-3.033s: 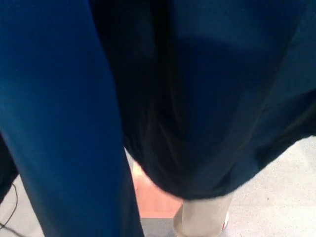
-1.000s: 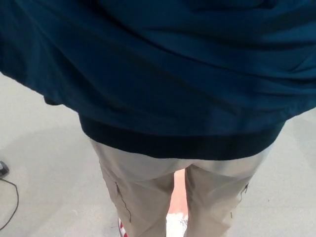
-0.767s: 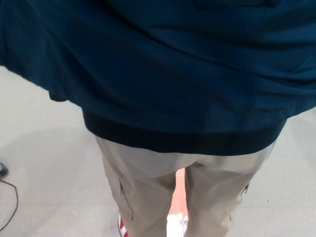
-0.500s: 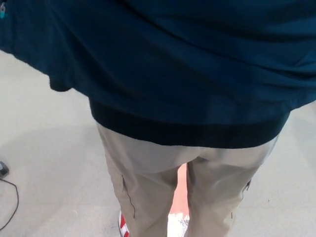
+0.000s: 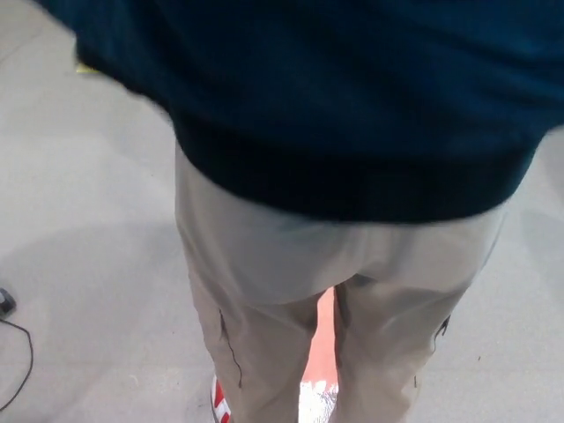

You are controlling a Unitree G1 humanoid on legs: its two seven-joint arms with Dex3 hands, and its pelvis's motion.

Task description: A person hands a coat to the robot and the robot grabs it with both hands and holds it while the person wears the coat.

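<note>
Neither robot hand is seen anywhere in the head view, so the fingers can't be judged at all: how far open they are, or whether anything is gripped, just can't be told. With no fingers in the picture, places can't be tied to them either, so the coat is placed by the frame and the person instead.

The dark blue coat [image 5: 352, 88] is spread across the whole top of the view, blurred, with its darker hem band [image 5: 352, 189] hanging over the seat of the beige trousers [image 5: 308, 264]. It's worn on the back of a person seen from behind, very close to the camera. Below the trouser legs a red and white shoe [image 5: 218, 404] is glimpsed on the grey floor [image 5: 88, 247]. A black cable [image 5: 22, 374] is seen at the lower left edge, well apart from the person
</note>
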